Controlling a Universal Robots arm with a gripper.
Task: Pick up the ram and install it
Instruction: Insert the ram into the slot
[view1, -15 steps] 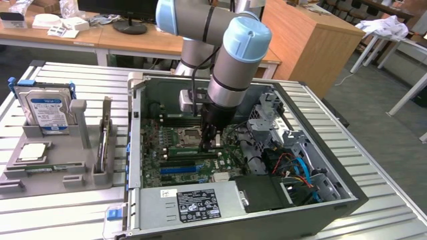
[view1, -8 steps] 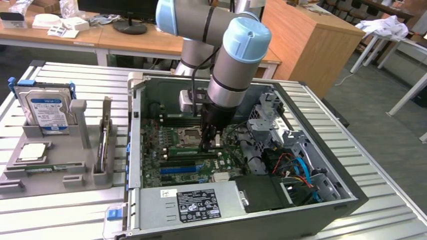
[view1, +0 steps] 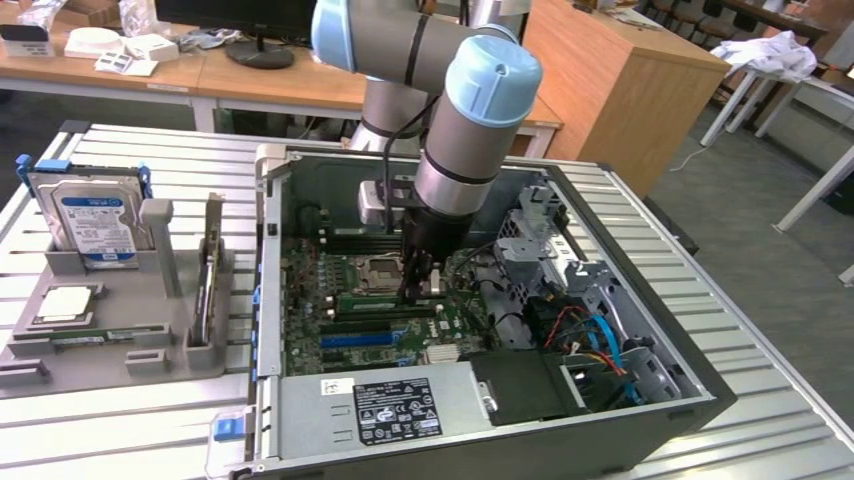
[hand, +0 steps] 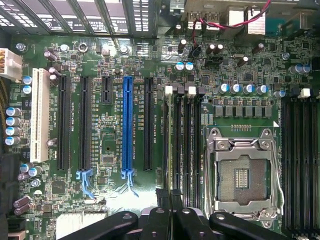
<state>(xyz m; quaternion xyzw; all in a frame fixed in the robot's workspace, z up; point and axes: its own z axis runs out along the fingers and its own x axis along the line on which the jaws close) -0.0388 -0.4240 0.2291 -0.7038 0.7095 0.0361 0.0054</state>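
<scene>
From my station I see the arm reaching down into the open black metal computer case. Its black gripper is low over the green motherboard, between the silver processor socket and the blue expansion slot.

In the wrist view the gripper has its two black fingers drawn close together, pinching the ram. From here the ram shows edge-on as a thin, narrow green strip running straight out from between the fingertips. It looks about as long as the long black memory slots beside it. The chips on its faces are turned away from me.

The strip lies along the second slot of the bank of four just beside the socket, parallel to the other slots. I cannot tell whether it is pressed into that slot or held just over it.

In the exterior view, a grey plastic parts tray sits outside the case on the exterior view's left. A silver hard drive with a blue label stands upright in it.
</scene>
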